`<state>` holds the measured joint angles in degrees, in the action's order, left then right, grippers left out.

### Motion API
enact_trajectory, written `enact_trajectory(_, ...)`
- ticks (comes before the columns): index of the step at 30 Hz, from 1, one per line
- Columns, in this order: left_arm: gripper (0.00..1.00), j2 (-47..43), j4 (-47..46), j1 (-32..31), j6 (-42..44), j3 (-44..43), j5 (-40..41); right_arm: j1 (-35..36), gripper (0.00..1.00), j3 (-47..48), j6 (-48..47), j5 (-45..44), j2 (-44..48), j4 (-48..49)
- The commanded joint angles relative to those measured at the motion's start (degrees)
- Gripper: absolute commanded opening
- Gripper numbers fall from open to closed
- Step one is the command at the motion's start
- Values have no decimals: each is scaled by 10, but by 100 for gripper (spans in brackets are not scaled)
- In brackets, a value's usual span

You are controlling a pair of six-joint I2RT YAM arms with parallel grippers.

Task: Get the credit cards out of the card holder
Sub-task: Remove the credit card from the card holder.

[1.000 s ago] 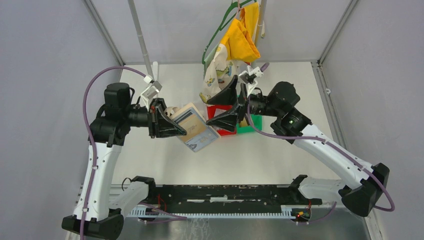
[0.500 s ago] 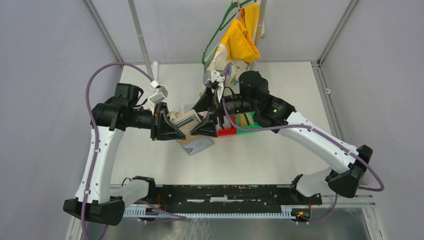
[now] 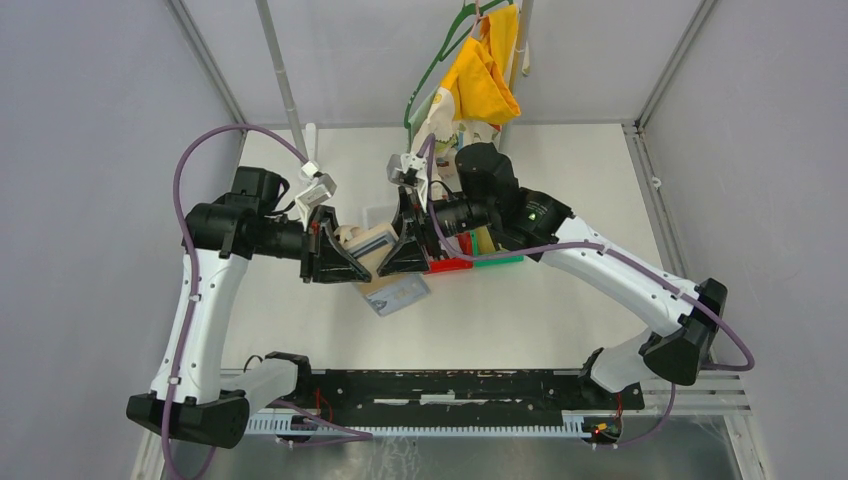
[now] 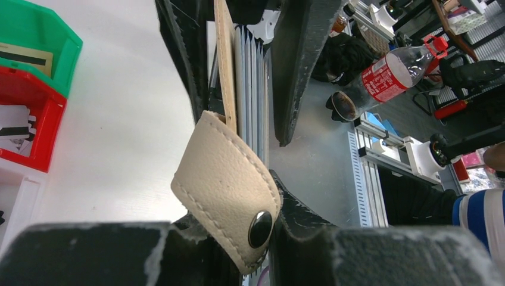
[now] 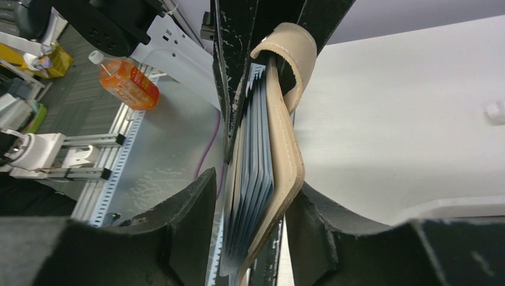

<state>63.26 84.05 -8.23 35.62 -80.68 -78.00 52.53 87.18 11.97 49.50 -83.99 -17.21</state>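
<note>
We look down on a white bench (image 3: 520, 320) where two black-and-white robot arms meet over the middle. Between them, raised off the bench, is the tan leather-like folding card holder (image 3: 372, 243). It hangs open, and a fan of shiny clear plastic sleeves (image 3: 397, 293) droops from it toward the near edge. The left end effector (image 3: 350, 257) is only narrowly open and is clamped on the card holder from the left. In the left wrist view its black fingers (image 4: 295, 65) press the tan cover and the stack of sleeves, seen edge-on. The cream rounded snap tab (image 4: 229, 179), with its metal stud, curls over close to that camera. The right end effector (image 3: 396, 246) reaches in from the right, about half open, and straddles the same card holder. In the right wrist view one finger (image 5: 324, 220) lies against the tan cover, while a thin gap shows between the other finger and the sleeves, so we see no firm grip there. We cannot tell the credit cards from the pale blue-grey sleeve edges. Just right of the card holder, a red plastic bin (image 3: 452, 265) and a green plastic bin (image 3: 498, 260) stand side by side on the bench, with a white bin (image 4: 12, 196) next to the red one. Flat pale pieces with black stripes lie in the red and green bins, too small for us to name surely. A yellow cloth (image 3: 482, 65) hangs at the back.
</note>
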Motion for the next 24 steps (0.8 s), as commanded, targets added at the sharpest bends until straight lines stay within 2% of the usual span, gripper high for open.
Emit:
enact_trajectory(1, 2, 2, -3, -2, -7, -30, -61, 4, 40, 13, 38, 31, 5, 41)
enact_trajectory(2, 2, 3, -5, -2, -13, -30, -65, 4, 31, 5, 54, 33, 7, 59)
enact_trajectory(5, 4, 5, -8, -2, -20, -31, -71, 3, 11, -17, 96, 39, 13, 110)
enact_trajectory(6, 5, 5, -10, -2, -23, -30, -71, 2, 7, -20, 111, 40, 14, 121)
enact_trajectory(8, 16, 7, -11, -2, -26, -30, -70, 3, 1, -26, 136, 41, 13, 141)
enact_trajectory(10, 25, 7, -12, -2, -29, -30, -68, 3, 0, -38, 159, 34, 19, 163)
enact_trajectory(11, 33, 6, -12, -2, -29, -29, -69, 2, 0, -48, 174, 30, 25, 186)
enact_trajectory(13, 40, 5, -12, -2, -31, -28, -75, 2, 0, -77, 211, 19, 37, 236)
enact_trajectory(19, 50, 0, -13, -2, -39, -31, -89, -17, 0, -157, 305, -32, 76, 355)
enact_trajectory(24, 61, -10, -19, -1, -40, -19, -102, -39, 0, -280, 434, -133, 136, 571)
